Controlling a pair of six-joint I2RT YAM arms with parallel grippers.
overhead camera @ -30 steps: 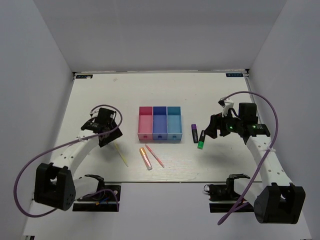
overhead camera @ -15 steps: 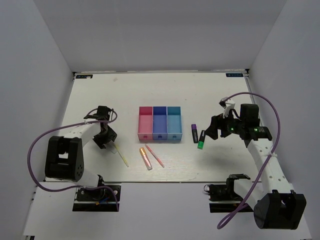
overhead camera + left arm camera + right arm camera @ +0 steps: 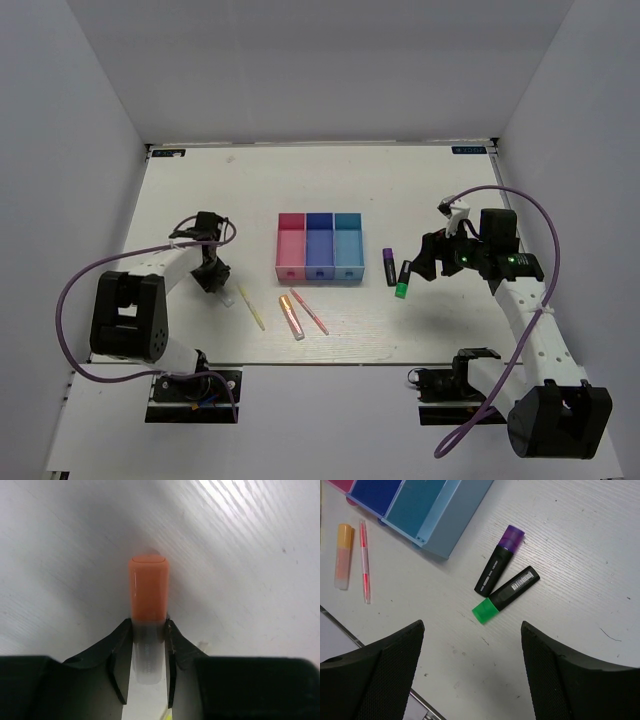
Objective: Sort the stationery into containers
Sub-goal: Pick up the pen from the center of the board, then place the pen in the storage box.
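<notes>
- gripping anything?
- my left pincer (image 3: pixel 149 625) is clamping a stubby clear-barrelled plastic pen with an orange cap (image 3: pixel 148 587), lying on the white table (image 3: pixel 400 190).
- the containers?
- three joined plastic bins (image 3: pixel 320 271), pink-red, dark blue, light blue, are standing to its right; other pens (image 3: pixel 291 315) are lying outside them. my right pincer (image 3: pixel 471 626) is gaping open.

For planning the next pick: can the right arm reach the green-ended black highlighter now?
Probably yes. The right end effector hangs open near the green-ended highlighter, and nothing covers it; the purple highlighter beside it may crowd one finger.
</notes>
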